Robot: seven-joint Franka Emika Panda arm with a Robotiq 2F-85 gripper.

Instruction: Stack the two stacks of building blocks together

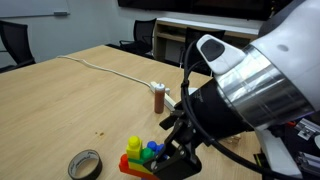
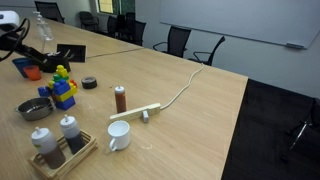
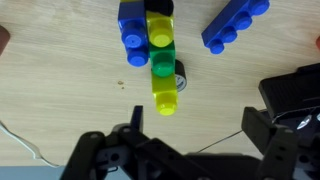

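A stack of studded toy bricks lies on the wooden table in the wrist view, with blue, yellow, green and lime pieces. A separate blue brick piece lies at the upper right, apart from it. In both exterior views the bricks show as one colourful cluster of yellow, green, blue and red. My gripper is open and empty. It hovers well above the bricks, touching none. In an exterior view it appears right next to the cluster.
A dark tape roll and a brown shaker bottle stand near the bricks. A white cable crosses the table. A metal bowl, a white mug and a tray with shakers stand near the table's edge.
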